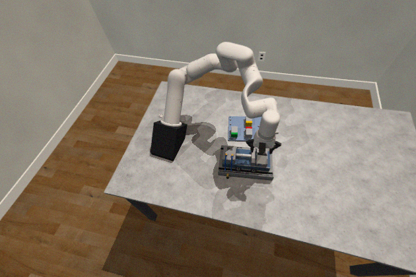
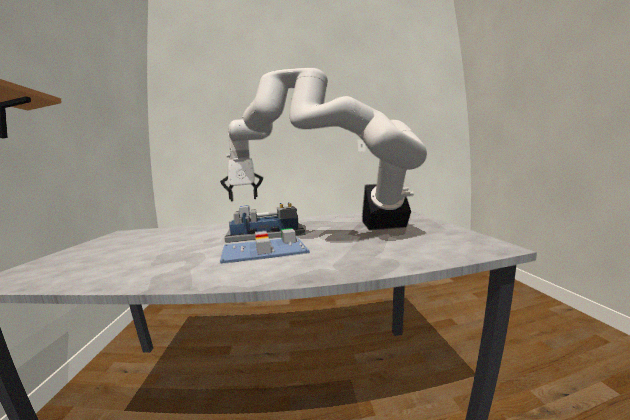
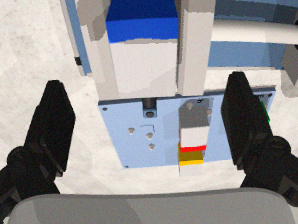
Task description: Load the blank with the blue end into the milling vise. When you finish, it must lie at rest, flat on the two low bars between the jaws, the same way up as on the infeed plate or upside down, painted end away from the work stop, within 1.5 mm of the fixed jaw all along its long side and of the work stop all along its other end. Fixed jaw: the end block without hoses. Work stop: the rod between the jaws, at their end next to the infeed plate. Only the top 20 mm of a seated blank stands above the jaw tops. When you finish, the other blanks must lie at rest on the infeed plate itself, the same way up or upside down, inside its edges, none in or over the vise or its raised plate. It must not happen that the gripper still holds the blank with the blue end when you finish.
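The blank with the blue end sits in the vise between two grey jaw blocks, blue end pointing away from the infeed plate. My gripper is open and empty. It hangs above the blank, clear of it, and also shows in the top view and the exterior view. In the top view my wrist hides most of the blank. I cannot tell how close the blank lies to the jaw or to the work stop.
The light blue infeed plate lies beside the vise and carries a green-ended blank, a yellow-ended blank and a red-ended blank. The jaw with blue hoses stands at the vise's left end. My black base stands further left.
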